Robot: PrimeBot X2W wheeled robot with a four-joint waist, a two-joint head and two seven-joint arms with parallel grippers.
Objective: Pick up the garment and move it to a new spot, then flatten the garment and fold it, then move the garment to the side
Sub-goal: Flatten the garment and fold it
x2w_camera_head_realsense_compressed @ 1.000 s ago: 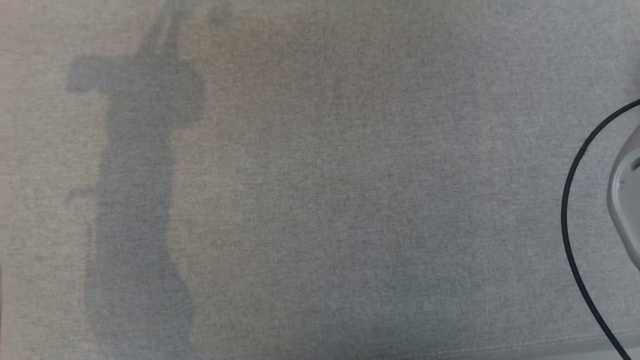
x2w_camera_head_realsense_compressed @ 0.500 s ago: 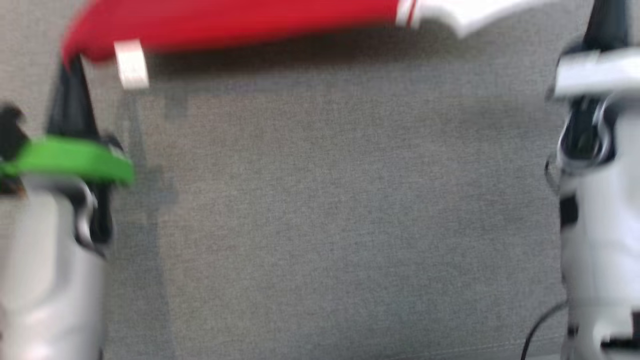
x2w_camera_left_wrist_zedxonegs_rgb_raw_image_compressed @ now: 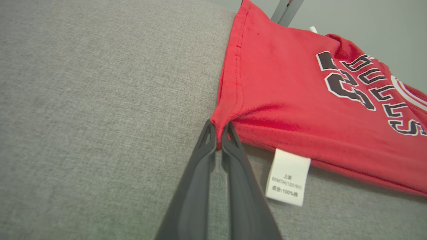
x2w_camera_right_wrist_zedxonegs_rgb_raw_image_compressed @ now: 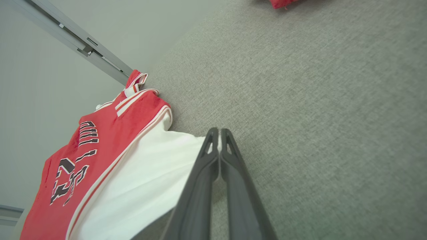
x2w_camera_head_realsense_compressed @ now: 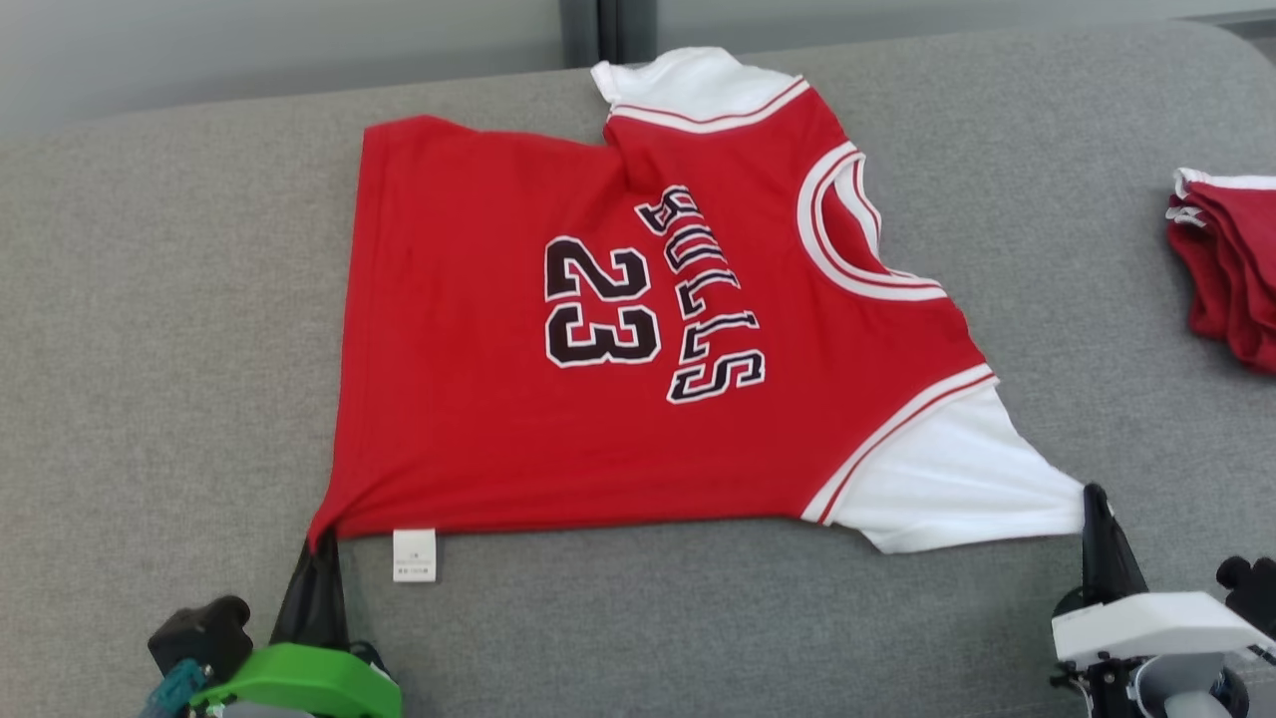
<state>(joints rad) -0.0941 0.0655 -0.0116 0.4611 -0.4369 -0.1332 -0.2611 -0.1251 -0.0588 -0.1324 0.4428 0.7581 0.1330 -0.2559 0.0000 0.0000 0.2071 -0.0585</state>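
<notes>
Head view: red jersey point(x2w_camera_head_realsense_compressed: 449, 399), lettered "BULLS 23", lies spread mid grey fabric surface point(x2w_camera_head_realsense_compressed: 150, 349). Left gripper point(x2w_camera_head_realsense_compressed: 320, 540) pinches its hem corner beside care tag point(x2w_camera_head_realsense_compressed: 415, 554) reading "100%"; right gripper point(x2w_camera_head_realsense_compressed: 1094, 493) clamps white sleeve point(x2w_camera_head_realsense_compressed: 947, 479) tip.

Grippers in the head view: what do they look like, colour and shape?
Left gripper: long dark tapered fingers on a bright green collar, black knob beside it. Right gripper: same dark fingers, white collar, black knob. Wrist views show triangular cut-outs near the fingertips.

A plain indoor workroom, perhaps a lab: a grey fabric-covered surface point(x2w_camera_head_realsense_compressed: 150, 349) stands against a bare pale wall point(x2w_camera_head_realsense_compressed: 249, 50) with a metal strip point(x2w_camera_head_realsense_compressed: 598, 25).
</notes>
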